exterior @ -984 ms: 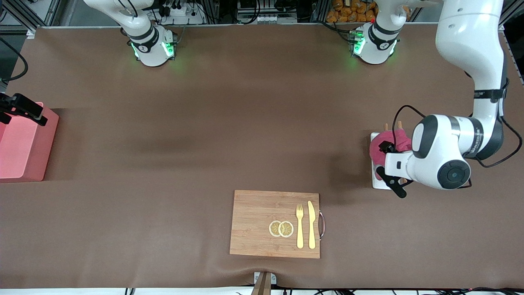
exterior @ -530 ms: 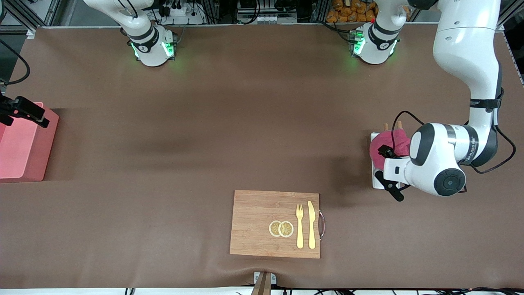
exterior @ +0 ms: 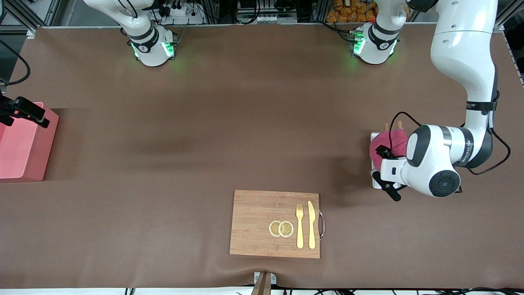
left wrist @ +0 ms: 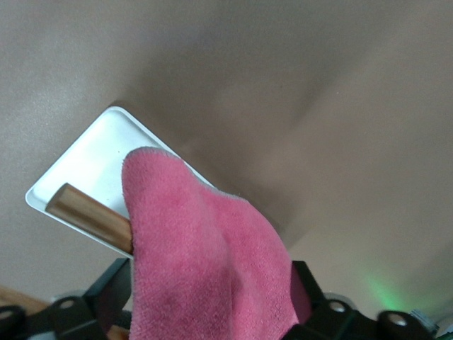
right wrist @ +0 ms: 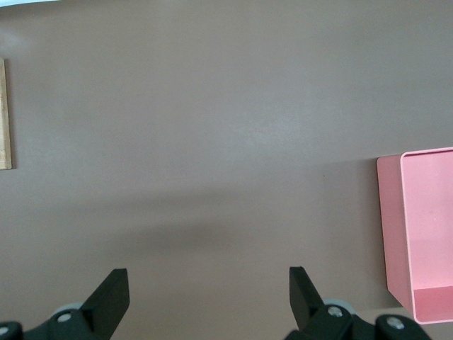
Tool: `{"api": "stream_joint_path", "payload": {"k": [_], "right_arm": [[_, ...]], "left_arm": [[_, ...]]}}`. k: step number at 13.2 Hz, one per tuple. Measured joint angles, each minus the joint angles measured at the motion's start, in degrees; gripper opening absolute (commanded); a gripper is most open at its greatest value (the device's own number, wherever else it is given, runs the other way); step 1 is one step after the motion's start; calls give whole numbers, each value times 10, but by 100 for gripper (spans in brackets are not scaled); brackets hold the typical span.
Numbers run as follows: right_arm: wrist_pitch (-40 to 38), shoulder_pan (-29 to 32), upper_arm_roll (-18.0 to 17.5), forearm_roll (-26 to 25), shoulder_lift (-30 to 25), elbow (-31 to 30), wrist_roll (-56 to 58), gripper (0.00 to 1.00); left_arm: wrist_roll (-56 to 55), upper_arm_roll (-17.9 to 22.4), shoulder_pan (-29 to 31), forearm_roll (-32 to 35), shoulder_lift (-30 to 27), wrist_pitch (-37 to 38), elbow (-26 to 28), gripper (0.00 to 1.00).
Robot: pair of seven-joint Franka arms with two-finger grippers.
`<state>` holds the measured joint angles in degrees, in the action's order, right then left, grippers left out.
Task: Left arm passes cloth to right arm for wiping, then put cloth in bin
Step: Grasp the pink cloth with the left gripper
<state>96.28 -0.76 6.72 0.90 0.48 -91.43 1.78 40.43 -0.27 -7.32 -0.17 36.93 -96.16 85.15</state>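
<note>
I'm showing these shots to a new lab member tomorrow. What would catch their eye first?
Probably the raspberry-pink cloth, draped over a wooden rod on the white tray at the left arm's end of the table, with the left gripper spread around it. Next, the pink bin at the right arm's end, with the open right gripper waiting above the table beside it. Nearest the front camera lies a wooden cutting board with a fork, a knife and two lemon slices.
</note>
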Motion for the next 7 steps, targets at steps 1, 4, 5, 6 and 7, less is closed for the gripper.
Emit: {"api": "stream_joint_path", "payload": {"k": [1,4,5,6,7], "right_arm": [[0,0,0,0,0,0,0,100],[0,0,0,0,0,0,0,100],[0,0,0,0,1,0,0,100],[0,0,0,1,1,0,0,100],[0,0,0,2,1,0,0,100]], "left_arm": [[-5,1,1,0,0,12,0,25],[-28,5,4,0,0,31,-1,0],[-30,5,4,0,0,33,-2,0],[-33,5,4,0,0,35,-4,0],[-34,5,4,0,-1,41,-7,0]]}}
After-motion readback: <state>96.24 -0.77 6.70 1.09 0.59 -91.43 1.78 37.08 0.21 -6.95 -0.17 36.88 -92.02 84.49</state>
